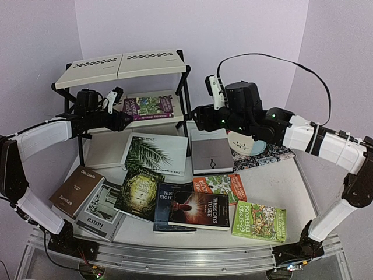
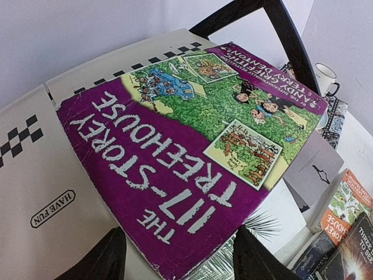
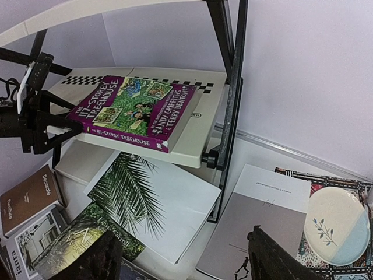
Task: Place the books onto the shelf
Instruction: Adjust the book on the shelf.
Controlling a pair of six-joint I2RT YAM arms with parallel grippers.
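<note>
A purple Treehouse book (image 1: 148, 107) (image 2: 192, 140) (image 3: 137, 111) lies flat on the lower cream tier (image 2: 35, 175) of the black-framed shelf (image 1: 122, 65). My left gripper (image 2: 178, 262) (image 1: 123, 116) is open at that tier's near edge, its fingers (image 2: 96, 259) on either side of the book's near corner, up against its edges. My right gripper (image 3: 183, 265) (image 1: 201, 119) hangs open and empty above the table, over the white palm-leaf book (image 3: 157, 198) (image 1: 154, 153) and the grey book (image 3: 262, 227) (image 1: 211, 153). Several more books lie on the table in front.
On the table lie a brown book (image 1: 77, 189), a dark green novel (image 1: 139, 192), a dark novel (image 1: 198, 210), an orange Treehouse book (image 1: 220, 185) and a green one (image 1: 259, 220). A plate (image 3: 335, 224) sits on a patterned placemat (image 1: 271, 154) at right, near a mug (image 2: 325, 79).
</note>
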